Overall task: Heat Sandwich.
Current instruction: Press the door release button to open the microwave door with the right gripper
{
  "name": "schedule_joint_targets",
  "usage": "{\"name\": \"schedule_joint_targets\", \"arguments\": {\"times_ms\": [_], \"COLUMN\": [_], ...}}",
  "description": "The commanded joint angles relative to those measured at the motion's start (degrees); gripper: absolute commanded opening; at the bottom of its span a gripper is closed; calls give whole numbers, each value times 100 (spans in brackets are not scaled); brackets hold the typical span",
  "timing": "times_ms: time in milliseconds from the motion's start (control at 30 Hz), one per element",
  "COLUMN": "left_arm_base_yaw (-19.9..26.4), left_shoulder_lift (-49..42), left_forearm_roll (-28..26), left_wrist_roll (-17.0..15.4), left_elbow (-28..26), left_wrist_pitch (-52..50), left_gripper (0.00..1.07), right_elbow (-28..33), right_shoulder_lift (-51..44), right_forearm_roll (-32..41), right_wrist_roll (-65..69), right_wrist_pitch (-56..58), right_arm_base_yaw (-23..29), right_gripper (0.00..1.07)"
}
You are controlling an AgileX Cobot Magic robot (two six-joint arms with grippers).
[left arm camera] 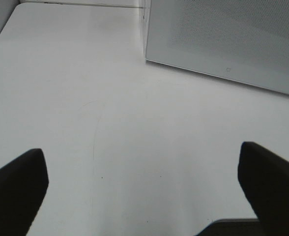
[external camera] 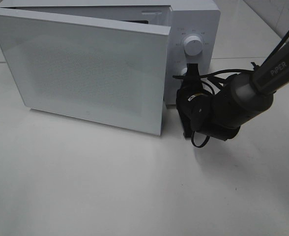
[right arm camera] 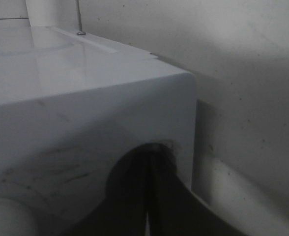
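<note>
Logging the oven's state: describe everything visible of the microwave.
The microwave is a white, glossy box standing on the white table. Its door, with a dotted mesh window, is swung partly open, hiding the inside. The panel on the right carries two round knobs; the shut right gripper meets the panel by the lower one.

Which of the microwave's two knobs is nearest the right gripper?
The lower knob, partly hidden behind the right gripper; the upper knob sits clear above it, fully visible.
</note>
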Motion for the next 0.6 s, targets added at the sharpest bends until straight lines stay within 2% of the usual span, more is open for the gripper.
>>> {"name": "schedule_joint_targets", "arguments": {"times_ms": [33, 267, 600], "left_arm_base_yaw": [23, 23, 23], "left_shoulder_lift": [-40, -40, -40], "left_forearm_roll": [-46, -46, -40], "left_wrist_roll": [0, 0, 0], "left_elbow": [6, 6, 6], "left_wrist_pitch": [-57, -57, -57], "left_gripper": [98, 98, 98], "right_elbow": [-550, -401, 327], "right_shoulder_lift": [11, -69, -625], "right_forearm_roll": [-596, -584, -642], "right_wrist_roll": [-63, -63, 0], "right_wrist_pitch": [-1112, -1008, 11], "right_arm_base_yaw": [-246, -241, -172], "right_gripper": [0, 0, 0]}}
